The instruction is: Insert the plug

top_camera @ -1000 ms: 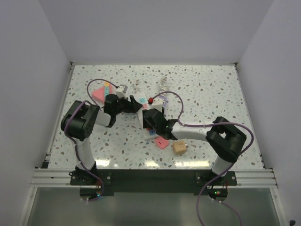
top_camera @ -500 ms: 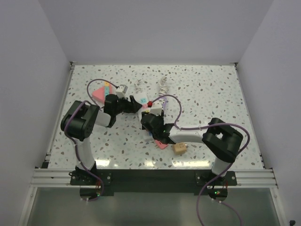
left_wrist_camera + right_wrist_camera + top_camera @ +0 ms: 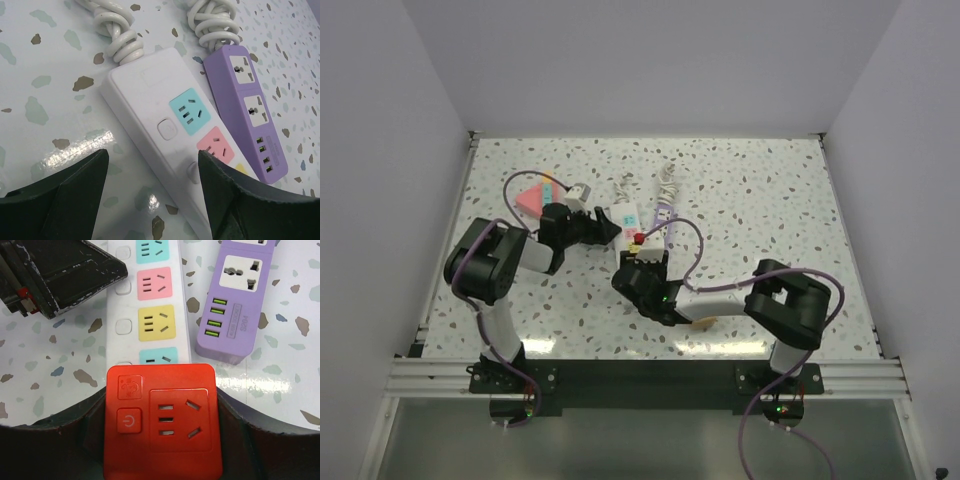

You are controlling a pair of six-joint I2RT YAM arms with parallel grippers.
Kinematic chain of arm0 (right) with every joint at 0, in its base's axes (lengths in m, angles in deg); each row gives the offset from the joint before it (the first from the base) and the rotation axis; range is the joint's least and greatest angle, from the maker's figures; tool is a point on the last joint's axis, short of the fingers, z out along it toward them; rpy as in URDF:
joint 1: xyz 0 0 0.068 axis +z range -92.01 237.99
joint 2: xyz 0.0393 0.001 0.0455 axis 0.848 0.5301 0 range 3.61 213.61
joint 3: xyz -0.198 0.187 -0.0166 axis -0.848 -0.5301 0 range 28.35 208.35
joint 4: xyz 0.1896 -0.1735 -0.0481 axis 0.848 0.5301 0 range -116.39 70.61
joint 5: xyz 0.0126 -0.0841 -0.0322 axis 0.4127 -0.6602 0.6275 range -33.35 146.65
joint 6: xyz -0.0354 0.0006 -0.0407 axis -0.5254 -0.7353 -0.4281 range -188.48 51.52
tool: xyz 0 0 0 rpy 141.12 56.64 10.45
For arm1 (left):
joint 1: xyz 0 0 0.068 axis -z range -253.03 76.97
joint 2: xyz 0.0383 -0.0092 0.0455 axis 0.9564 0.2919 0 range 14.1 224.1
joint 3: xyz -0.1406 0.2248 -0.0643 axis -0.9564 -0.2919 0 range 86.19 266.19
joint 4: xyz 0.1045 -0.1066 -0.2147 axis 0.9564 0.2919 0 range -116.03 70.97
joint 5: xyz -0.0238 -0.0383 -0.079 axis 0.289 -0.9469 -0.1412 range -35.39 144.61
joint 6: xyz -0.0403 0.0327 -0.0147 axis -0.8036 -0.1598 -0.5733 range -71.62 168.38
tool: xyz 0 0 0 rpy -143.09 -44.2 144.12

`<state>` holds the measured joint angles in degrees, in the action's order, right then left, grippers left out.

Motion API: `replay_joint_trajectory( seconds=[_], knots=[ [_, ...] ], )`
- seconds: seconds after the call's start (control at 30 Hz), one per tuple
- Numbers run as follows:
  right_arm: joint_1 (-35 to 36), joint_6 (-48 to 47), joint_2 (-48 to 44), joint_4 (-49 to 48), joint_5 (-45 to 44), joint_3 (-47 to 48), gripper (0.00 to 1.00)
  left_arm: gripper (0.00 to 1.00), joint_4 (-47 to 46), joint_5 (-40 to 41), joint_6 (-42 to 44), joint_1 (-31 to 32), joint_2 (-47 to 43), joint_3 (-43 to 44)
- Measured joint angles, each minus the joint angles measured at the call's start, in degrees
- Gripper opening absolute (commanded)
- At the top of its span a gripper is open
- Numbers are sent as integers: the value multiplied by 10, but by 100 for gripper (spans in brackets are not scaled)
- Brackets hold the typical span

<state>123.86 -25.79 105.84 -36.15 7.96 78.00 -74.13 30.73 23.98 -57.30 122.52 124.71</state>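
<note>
Plug first: the red plug cube [image 3: 161, 420] is pinched between the fingers of the right claw [image 3: 161, 407], socket face up, its prongs hidden underneath. Straight ahead at 12 o'clock the white strip [image 3: 150, 322] is laid out, its long axis running 12 to 6 in line with the claw. Its nearest cyan socket [image 3: 159, 356] is partly covered by the cube's front edge. That lineup is judged the crux: the cube is carried by the right arm, the nearer one, and only a short drop onto a socket seems called for. The left claw [image 3: 150, 182] is spread wide and empty, aimed at the strip's cable end, and is seen at 10 o'clock from the right wrist. Room is tight at 1 o'clock, where the purple strip [image 3: 235, 305] is laid just beside the white one. At 8 o'clock bare worktop [image 3: 65, 360] is left open. From above, both strips are seen well off every edge.
</note>
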Motion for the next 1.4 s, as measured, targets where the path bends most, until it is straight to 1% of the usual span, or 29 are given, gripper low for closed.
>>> replay_joint_trajectory(
  seconds=[0.2,0.37,0.8,0.93,1.13,1.3,1.4],
  knots=[
    [33,30,21,1,-59,1,0,77,12,-1,0,0,-16,-13],
    [48,44,38,2,-95,6,0,77,28,-2,-2,0,-33,-24],
    [81,74,93,62,-184,53,0,77,77,12,-11,0,-92,-59],
    [84,81,98,71,-194,60,0,80,115,50,-18,0,-139,-71],
    [86,84,108,103,-196,85,0,86,177,143,-28,0,-254,-91],
    [80,61,118,98,-190,112,0,88,233,219,-31,0,-346,-94],
    [71,33,122,79,-172,128,0,89,258,247,-31,-1,-385,-96]
  ],
)
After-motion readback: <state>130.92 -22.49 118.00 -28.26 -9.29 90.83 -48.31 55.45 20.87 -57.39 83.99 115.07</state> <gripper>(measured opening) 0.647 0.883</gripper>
